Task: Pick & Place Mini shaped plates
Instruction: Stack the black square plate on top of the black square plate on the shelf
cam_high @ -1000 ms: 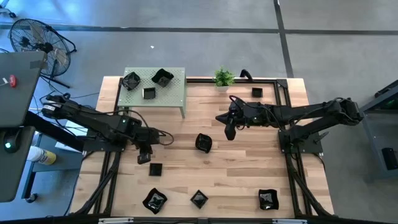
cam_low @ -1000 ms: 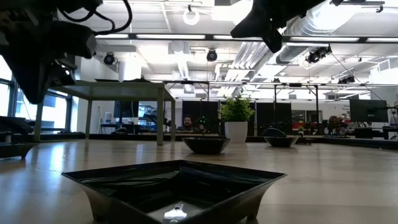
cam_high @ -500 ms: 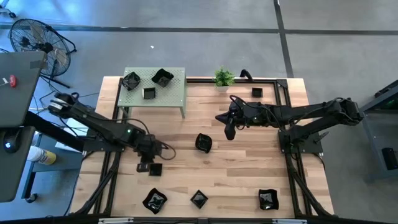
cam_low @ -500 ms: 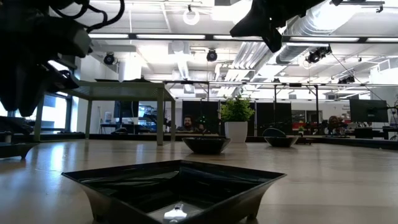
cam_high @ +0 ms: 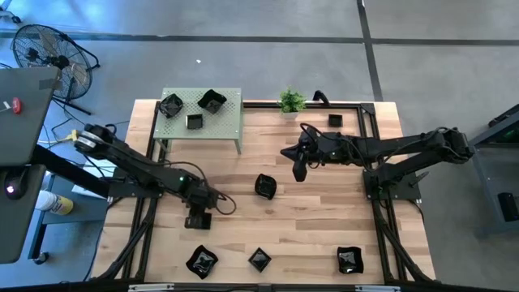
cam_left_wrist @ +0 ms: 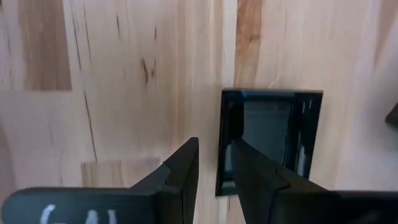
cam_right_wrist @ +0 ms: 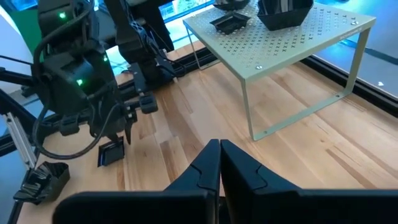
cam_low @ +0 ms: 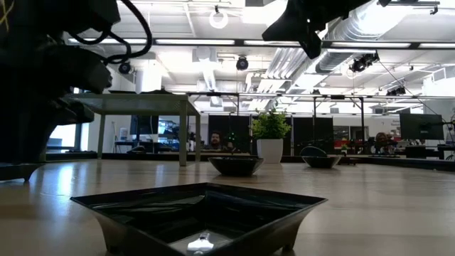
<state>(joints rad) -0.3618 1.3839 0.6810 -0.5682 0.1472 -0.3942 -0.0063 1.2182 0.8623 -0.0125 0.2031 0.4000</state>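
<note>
We count nine black plates: one square plate whose rim sits between the left gripper's parted fingers, five more on the wood beyond, three on the green shelf (farthest). Right gripper shut, empty.

Bare wood lies open across the middle of the counter around one black dish. The perforated green shelf blocks the far left corner, a potted plant the far edge, and three dishes line the near edge.
</note>
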